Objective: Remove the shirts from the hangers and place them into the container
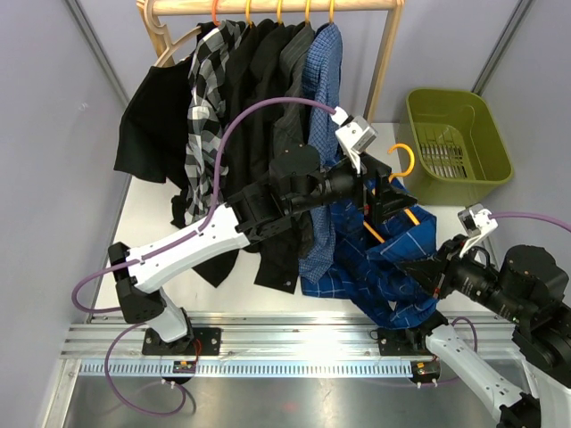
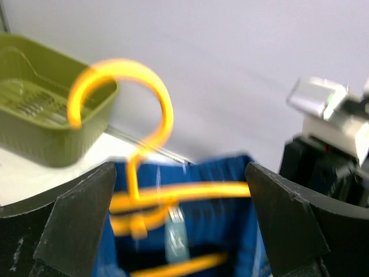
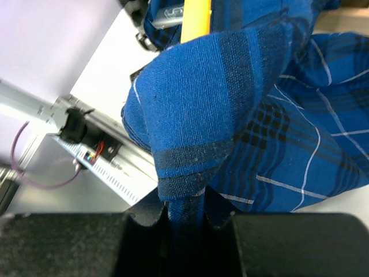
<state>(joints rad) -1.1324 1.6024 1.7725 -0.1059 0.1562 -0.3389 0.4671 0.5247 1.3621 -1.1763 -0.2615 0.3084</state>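
Plaid shirt (image 3: 219, 86) cloth, dark blue, was held pinched in the narrowed right hand (image 3: 184, 216). The left hand (image 2: 181, 196) was spread wide and empty, the hanger (image 2: 166, 115) just ahead of it. Stripping was judged underway; the hanger needed gripping next. The container (image 2: 34, 133) was seen beyond, leftward.

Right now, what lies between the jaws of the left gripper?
The left wrist view shows it: between the open jaws of the left gripper lie the orange hanger and, below its hook, the dark blue plaid shirt.
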